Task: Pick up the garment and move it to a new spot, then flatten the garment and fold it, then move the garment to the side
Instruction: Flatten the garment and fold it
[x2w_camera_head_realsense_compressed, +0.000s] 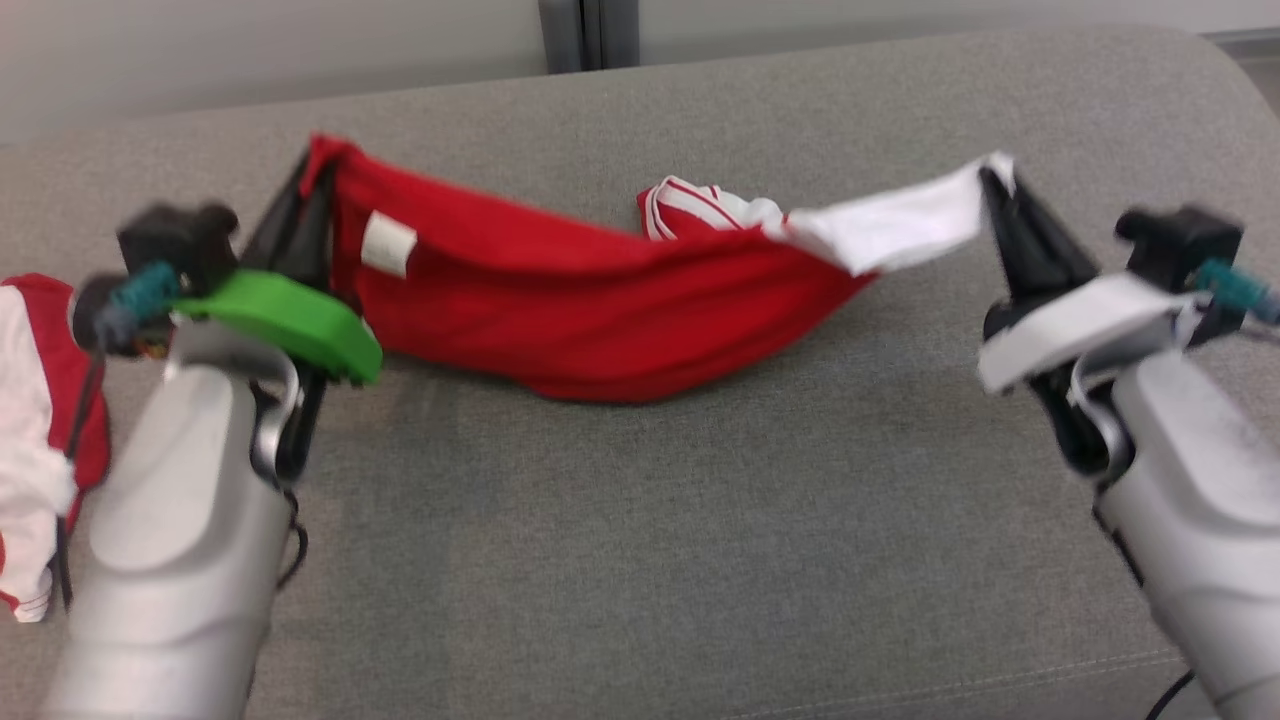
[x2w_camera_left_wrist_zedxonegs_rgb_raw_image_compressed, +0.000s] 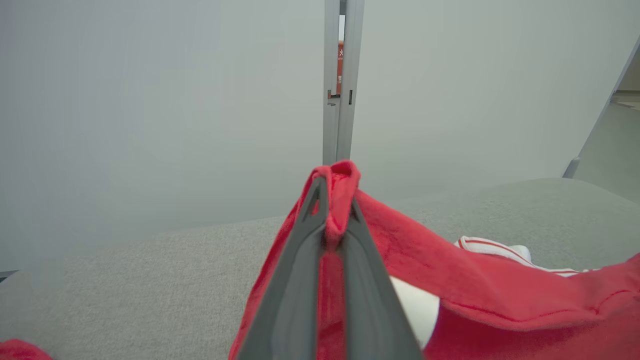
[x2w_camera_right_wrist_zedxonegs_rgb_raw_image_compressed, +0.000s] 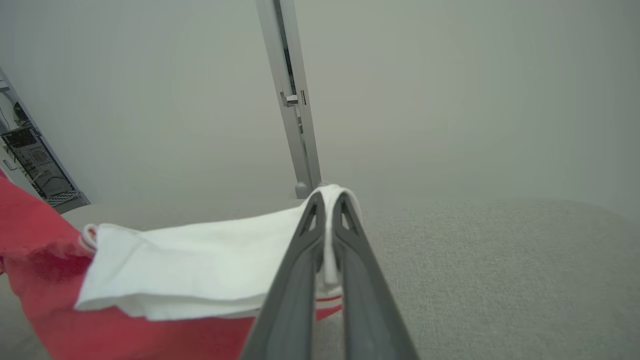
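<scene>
Left gripper (x2w_camera_head_realsense_compressed: 316, 162) clamped on red end of garment (x2w_camera_head_realsense_compressed: 600, 300), right gripper (x2w_camera_head_realsense_compressed: 992, 178) clamped on its white end; middle sags onto cushion (x2w_camera_head_realsense_compressed: 650, 560) near back edge.

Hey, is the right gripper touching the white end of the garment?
Touching. The right wrist view shows the right gripper shut on the garment, white cloth pinched between its fingers.
</scene>
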